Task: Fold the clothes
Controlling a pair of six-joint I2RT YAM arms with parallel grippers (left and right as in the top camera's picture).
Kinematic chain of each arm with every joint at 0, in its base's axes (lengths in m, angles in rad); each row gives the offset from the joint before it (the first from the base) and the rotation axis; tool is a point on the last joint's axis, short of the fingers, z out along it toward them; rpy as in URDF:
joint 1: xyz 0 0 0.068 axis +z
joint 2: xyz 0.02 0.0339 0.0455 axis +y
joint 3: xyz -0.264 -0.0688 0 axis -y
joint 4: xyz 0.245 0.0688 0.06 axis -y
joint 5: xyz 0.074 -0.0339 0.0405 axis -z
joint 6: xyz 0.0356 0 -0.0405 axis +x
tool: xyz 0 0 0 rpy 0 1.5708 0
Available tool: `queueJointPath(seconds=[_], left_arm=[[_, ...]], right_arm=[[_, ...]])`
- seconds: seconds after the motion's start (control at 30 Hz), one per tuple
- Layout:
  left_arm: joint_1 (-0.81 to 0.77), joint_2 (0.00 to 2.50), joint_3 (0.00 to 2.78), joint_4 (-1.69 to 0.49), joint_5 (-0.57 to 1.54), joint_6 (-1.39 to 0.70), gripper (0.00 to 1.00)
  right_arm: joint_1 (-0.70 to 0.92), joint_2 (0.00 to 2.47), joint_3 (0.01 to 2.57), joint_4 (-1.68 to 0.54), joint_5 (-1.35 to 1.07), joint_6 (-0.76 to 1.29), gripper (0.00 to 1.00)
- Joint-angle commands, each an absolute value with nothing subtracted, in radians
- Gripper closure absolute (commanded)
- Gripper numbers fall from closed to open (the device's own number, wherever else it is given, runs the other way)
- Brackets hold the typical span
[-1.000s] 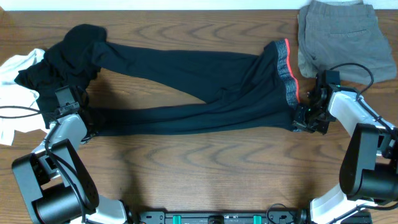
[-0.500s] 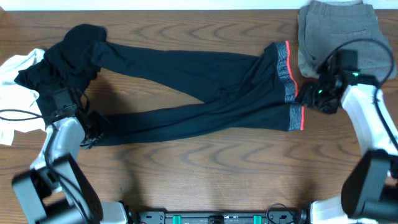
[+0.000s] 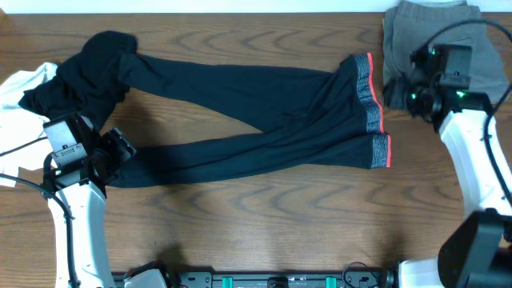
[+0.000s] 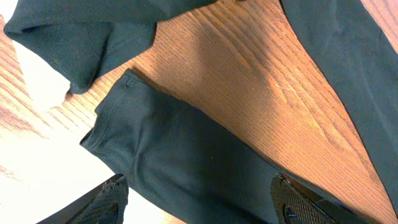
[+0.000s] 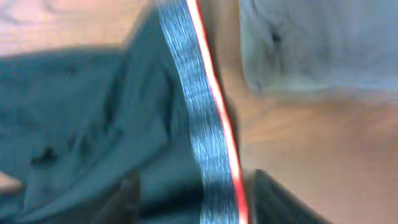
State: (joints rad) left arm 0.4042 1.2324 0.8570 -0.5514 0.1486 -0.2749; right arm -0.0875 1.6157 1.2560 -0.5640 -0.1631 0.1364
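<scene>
Trousers (image 3: 312, 120) lie across the table (image 3: 264, 224), shorts (image 3: 424, 28) right of the waistband (image 3: 370, 104), a bunched garment (image 3: 96, 68) at left.

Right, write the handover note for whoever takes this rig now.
Left claw: open, empty, at the lower leg's cuff.
Right claw: open, empty, beside the waistband, near the shorts.
Trousers lie full length across the table, waistband to the right. Black garment bunched at top left, at the upper leg's end; T-shirt at the left edge.
Done: trousers spread out.
Left: no fold made yet on any garment.
</scene>
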Motion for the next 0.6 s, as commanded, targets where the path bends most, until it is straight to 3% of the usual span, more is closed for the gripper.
queueJointPath(seconds=[0.0,0.3,0.57], left_arm=[[0.403,1.243,0.876,-0.556,0.151,-0.264,0.25],[0.318,1.322,0.875,-0.548,0.15,-0.266,0.25],[0.273,1.365,0.875,-0.53,0.15,-0.266,0.25]], right_arm=[[-0.056,1.691,1.26,-0.436,-0.161,0.118,0.97],[0.017,1.983,1.264,0.04,-0.175,0.12,0.98],[0.017,2.111,1.304,0.095,-0.179,0.133,0.97]])
